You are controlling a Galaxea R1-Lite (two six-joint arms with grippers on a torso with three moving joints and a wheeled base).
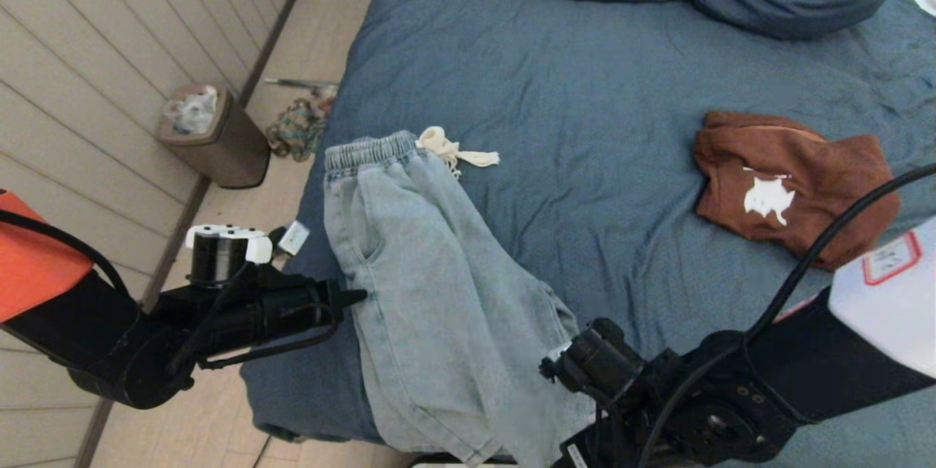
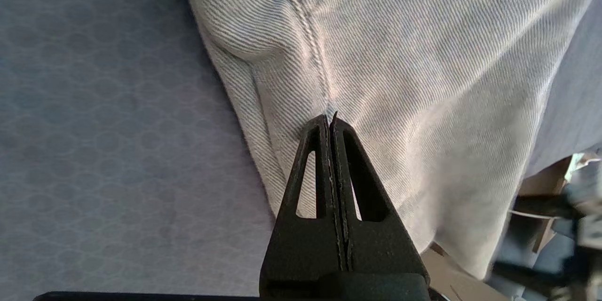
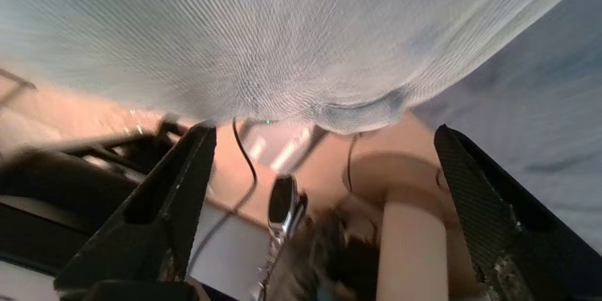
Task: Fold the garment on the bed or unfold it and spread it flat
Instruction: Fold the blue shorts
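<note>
While the whole bed [image 1: 585,124] is taken in only by the head view, the raised seam of the pale denim trousers [image 1: 431,292] is made out close up only in the left wrist view, and a person's arm below the hanging hem is seen only in the right wrist view. The trousers are laid lengthwise near the left edge of the bed, with the elastic waistband and a cream drawstring [image 1: 457,150] at the far end and the leg ends draped over the near edge. The slate-blue cover is wrinkled, and matching bedding is heaped at the far end. A brown garment [image 1: 793,183] with a white print is left well apart, on the right side of the bed. The left gripper [image 2: 331,120] is held tilted down at the left edge of the trousers, its fingers pressed together with nothing between them, the tips touching or just off the denim. The right gripper [image 3: 324,160] is held by the overhanging hem, its fingers [image 3: 174,188] spread wide and grasping nothing. A bin [image 1: 212,135] is seen on the floor by the wall.
</note>
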